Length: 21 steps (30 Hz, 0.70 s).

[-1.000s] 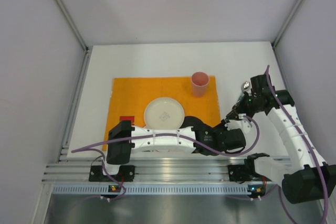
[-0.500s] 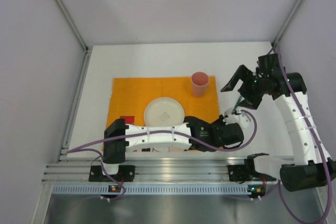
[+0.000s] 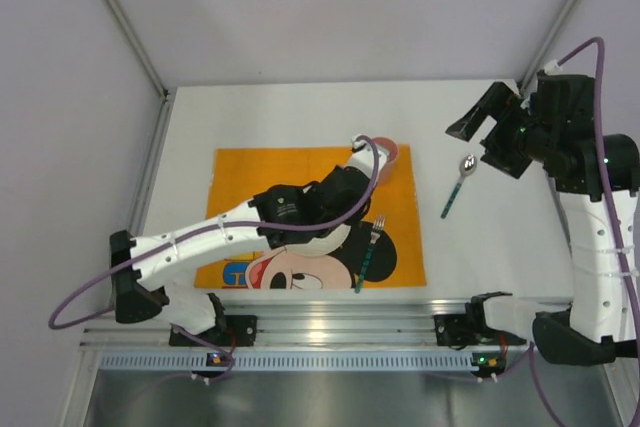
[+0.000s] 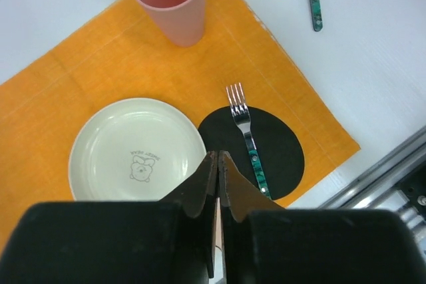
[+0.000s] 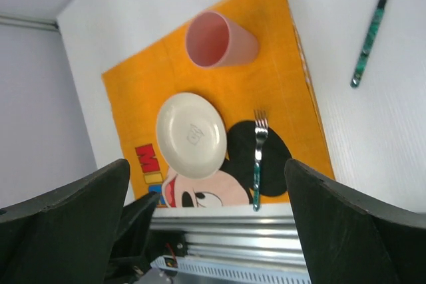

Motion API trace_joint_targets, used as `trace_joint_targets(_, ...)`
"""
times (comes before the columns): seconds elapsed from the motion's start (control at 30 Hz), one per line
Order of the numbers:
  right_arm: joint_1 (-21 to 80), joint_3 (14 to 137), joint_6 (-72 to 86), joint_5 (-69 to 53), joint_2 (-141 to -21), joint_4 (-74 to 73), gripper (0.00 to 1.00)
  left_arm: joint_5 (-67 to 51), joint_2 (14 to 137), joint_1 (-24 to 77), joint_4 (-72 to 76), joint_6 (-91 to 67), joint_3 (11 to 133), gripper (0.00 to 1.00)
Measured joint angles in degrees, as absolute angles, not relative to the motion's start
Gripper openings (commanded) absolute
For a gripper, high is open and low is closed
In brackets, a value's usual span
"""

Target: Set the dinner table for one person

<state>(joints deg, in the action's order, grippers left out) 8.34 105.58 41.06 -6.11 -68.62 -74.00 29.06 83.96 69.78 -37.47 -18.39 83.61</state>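
The dinner table (image 3: 300, 117) is the white surface that spreads out on every side of the orange placemat (image 3: 240, 177). A second ago the left arm lay low along the placemat's near edge. It has since swung up over the placemat's middle, and its claw (image 4: 218, 164) is clenched on nothing, poised above the plate's (image 4: 138, 154) right rim. With the arm out of the way, the fork (image 3: 368, 252) shows on the placemat's right part, just beside the plate. The pink cup (image 4: 168, 1) stands on the placemat's far right corner, as before. The spoon (image 3: 457, 187) already lay flat a second ago and still lies on the surface just off the placemat's right edge. The right claw (image 3: 478, 145) has let it go and lifted off, and now hangs wide open beyond that same edge. Plate, fork, cup and spoon are all laid, so the setting looks practically finished, with perhaps only some tidying of the spoon left.
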Motion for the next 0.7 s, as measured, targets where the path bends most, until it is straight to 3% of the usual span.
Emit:
trace_joint_targets(0.03, 8.34, 103.48, 41.12, -6.07, -67.94, -73.78, 1.0, 28.05, 82.26, 69.01, -36.88, -18.5, 82.11, 0.22)
trace_joint_targets(0.2, 8.21, 90.59, 41.89, -6.9, -65.71, -72.64, 1.0, 22.04, 83.29, 68.82, -33.87, -19.99, 76.55, 0.47)
trace_joint_targets(0.37, 8.19, 81.47, 42.54, -7.38, -63.94, -72.03, 1.0, 16.14, 91.88, 69.04, -33.23, -21.28, 72.97, 0.52)
trace_joint_targets(0.47, 8.16, 78.48, 42.65, -7.38, -61.41, -71.9, 1.0, 13.91, 96.66, 69.1, -33.06, -20.95, 72.1, 0.45)
trace_joint_targets(0.7, 8.12, 76.49, 42.63, -7.33, -57.1, -71.83, 1.0, 11.05, 104.07, 69.1, -31.92, -19.57, 72.34, 0.45)
